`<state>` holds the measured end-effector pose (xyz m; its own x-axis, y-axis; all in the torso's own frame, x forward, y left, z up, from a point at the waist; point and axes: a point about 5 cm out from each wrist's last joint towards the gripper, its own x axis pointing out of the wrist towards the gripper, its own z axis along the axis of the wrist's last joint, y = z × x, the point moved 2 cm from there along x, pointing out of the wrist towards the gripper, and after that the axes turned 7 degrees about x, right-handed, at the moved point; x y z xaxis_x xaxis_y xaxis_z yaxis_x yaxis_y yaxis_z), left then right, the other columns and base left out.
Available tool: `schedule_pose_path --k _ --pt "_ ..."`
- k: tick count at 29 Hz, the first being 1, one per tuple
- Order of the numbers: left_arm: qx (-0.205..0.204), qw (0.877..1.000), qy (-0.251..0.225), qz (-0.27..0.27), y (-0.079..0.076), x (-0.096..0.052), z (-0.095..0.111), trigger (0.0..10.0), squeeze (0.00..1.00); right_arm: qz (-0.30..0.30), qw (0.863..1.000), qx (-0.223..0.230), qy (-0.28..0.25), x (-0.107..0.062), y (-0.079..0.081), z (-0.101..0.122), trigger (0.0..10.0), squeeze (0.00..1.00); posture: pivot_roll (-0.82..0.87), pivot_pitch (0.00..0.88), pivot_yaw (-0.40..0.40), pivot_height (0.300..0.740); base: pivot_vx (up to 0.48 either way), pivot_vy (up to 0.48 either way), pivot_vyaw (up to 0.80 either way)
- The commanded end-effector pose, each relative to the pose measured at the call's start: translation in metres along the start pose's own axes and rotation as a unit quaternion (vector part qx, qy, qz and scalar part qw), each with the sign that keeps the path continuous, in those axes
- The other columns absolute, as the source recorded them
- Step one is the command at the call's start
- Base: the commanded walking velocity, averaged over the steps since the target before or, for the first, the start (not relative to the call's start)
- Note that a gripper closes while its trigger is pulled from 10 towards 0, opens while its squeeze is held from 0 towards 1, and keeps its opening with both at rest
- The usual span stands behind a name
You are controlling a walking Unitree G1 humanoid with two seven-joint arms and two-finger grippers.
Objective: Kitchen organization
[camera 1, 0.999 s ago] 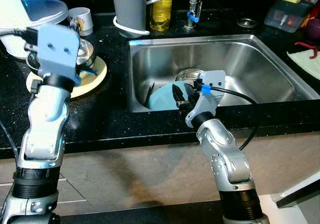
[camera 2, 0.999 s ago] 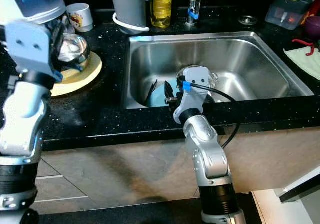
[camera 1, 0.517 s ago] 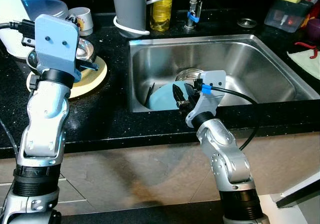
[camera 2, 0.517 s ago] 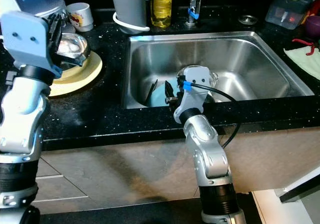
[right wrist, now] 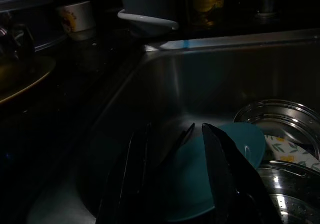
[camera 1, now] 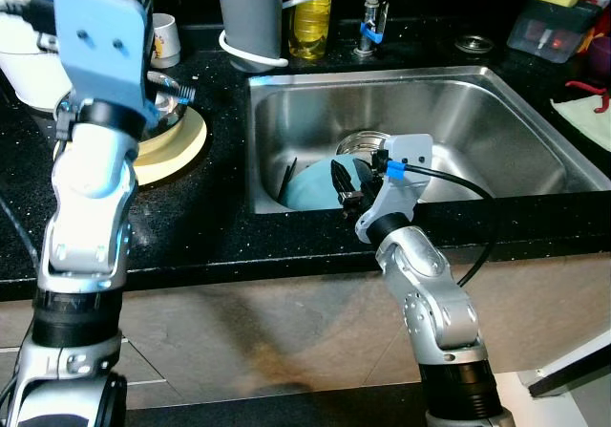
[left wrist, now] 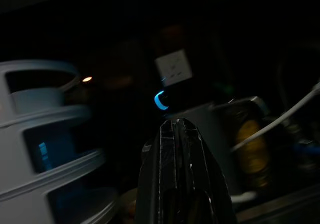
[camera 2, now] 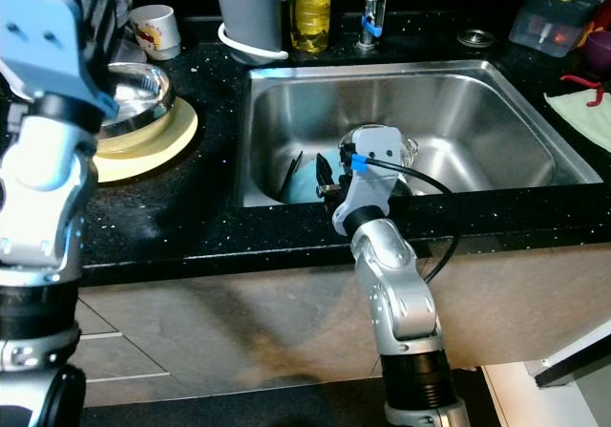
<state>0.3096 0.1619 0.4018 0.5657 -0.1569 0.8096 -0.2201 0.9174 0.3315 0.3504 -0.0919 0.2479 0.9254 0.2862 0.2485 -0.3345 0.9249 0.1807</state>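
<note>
1. My right gripper (right wrist: 175, 184) is held level over the sink's front edge, fingers spread apart with nothing between them, just above the teal plate (right wrist: 220, 159) that leans tilted near the front wall.

2. Through the right wrist camera, one finger sits over the plate's face and the other off its near edge, beside some dark utensils (right wrist: 137, 149). I judge the step in hand is to grasp that plate by its rim.

3. To do it well, I would ease down until the rim lies between the fingers, then close slowly; the plate is smooth and probably wet, so a shallow pinch could slip.

4. The steel strainer bowl (right wrist: 280, 184) and the lidded pan (right wrist: 277, 116) sit just beside the plate, so I would lift straight up before swinging away.

5. My left gripper (left wrist: 175, 134) is raised above the counter (camera 2: 191, 207), near the steel bowl on the yellow plate (camera 2: 143, 145). Its fingers are pressed together and empty.

6. I would keep that arm steady while the right works.
</note>
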Motion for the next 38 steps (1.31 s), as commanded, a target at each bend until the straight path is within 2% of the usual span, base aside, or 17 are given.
schedule_pose_path --k 1,7,10,11,14,16,17,18,19,20,21,22,24,26,31,37,38 --pt "-0.012 1.0 -0.024 -0.011 -0.005 0.002 0.01 0.0 0.0 0.001 1.0 0.004 -0.005 -0.001 0.001 0.001 10.0 0.0 -0.05 0.179 0.032 0.74 0.0 0.0 0.0" --pt "-0.043 0.998 -0.039 -0.023 -0.019 0.008 0.016 0.0 0.0 -0.001 1.0 0.004 -0.006 -0.001 0.0 0.002 10.0 0.0 -0.05 0.181 0.031 0.74 0.0 0.0 0.0" --pt "-0.075 0.995 -0.038 -0.055 -0.03 0.008 0.016 0.0 0.0 -0.003 1.0 0.009 -0.008 -0.001 -0.001 0.003 10.0 0.0 -0.05 0.184 0.029 0.74 0.0 0.0 0.0" --pt "-0.118 0.986 -0.035 -0.116 -0.05 0.003 0.016 0.0 0.0 -0.006 1.0 0.022 -0.011 0.0 -0.001 0.005 10.0 0.0 -0.05 0.191 0.026 0.74 0.0 0.0 0.0" --pt "-0.186 0.962 -0.029 -0.197 -0.077 -0.009 0.019 0.0 0.0 -0.004 0.999 0.042 -0.016 0.001 0.001 0.007 10.0 0.0 -0.06 0.191 0.028 0.74 0.0 0.0 0.0" --pt "-0.237 0.949 -0.011 -0.206 -0.083 -0.013 0.016 0.0 0.0 -0.004 0.997 0.069 -0.021 0.002 0.003 0.009 10.0 0.0 -0.06 0.194 0.03 0.74 0.0 0.0 0.0" --pt "-0.303 0.936 0.017 -0.177 -0.083 -0.014 0.008 0.0 0.0 -0.006 0.991 0.125 -0.035 0.003 0.005 0.015 10.0 0.06 -0.06 0.194 0.03 0.74 0.0 0.0 0.0" --pt "-0.303 0.936 0.017 -0.177 -0.083 -0.014 0.008 0.0 0.0 -0.006 0.991 0.125 -0.035 0.003 0.005 0.015 10.0 0.06 -0.06 0.194 0.03 0.74 0.0 0.0 0.0" --pt "-0.334 0.93 0.032 -0.147 -0.078 -0.013 0.001 0.0 0.0 -0.008 0.987 0.153 -0.043 0.003 0.006 0.018 10.0 0.85 -0.07 0.198 0.031 0.74 0.0 0.0 0.0" --pt "-0.334 0.93 0.032 -0.147 -0.078 -0.013 0.001 0.0 0.0 -0.008 0.987 0.153 -0.043 0.003 0.006 0.018 10.0 0.85 -0.07 0.198 0.031 0.74 0.0 0.0 0.0" --pt "-0.352 0.928 0.04 -0.115 -0.07 -0.01 -0.005 0.0 0.0 -0.005 0.984 0.17 -0.048 0.003 0.007 0.021 10.0 1.0 -0.07 0.198 0.031 0.74 0.0 0.0 0.0" --pt "-0.352 0.928 0.04 -0.115 -0.07 -0.01 -0.005 0.0 0.0 -0.005 0.984 0.17 -0.048 0.003 0.007 0.021 10.0 1.0 -0.07 0.198 0.031 0.74 0.0 0.0 0.0" --pt "-0.38 0.921 0.049 -0.071 -0.057 -0.007 -0.013 0.0 0.0 0.0 0.982 0.18 -0.053 0.002 0.009 0.024 10.0 1.0 -0.07 0.201 0.028 0.74 0.0 0.0 0.0" --pt "-0.394 0.916 0.068 -0.034 -0.044 -0.006 -0.025 0.0 0.0 0.013 0.985 0.164 -0.059 0.001 0.013 0.028 10.0 1.0 -0.07 0.201 0.028 0.74 0.0 0.0 0.0" --pt "-0.409 0.906 0.107 0.008 -0.032 -0.009 -0.043 0.0 0.0 0.044 0.986 0.144 -0.067 0.0 0.02 0.033 10.0 1.0 -0.07 0.201 0.028 0.74 0.0 0.0 0.0" --pt "-0.375 0.915 0.141 -0.037 -0.045 -0.018 -0.053 0.0 0.0 0.04 0.989 0.124 -0.075 0.0 0.018 0.039 10.0 1.0 -0.07 0.202 0.029 0.74 0.0 0.0 0.0" --pt "-0.345 0.924 0.141 -0.084 -0.06 -0.017 -0.052 0.0 0.0 0.008 0.997 0.057 -0.045 0.004 0.008 0.035 10.0 0.52 -0.06 0.204 0.028 0.74 0.0 0.0 0.0"
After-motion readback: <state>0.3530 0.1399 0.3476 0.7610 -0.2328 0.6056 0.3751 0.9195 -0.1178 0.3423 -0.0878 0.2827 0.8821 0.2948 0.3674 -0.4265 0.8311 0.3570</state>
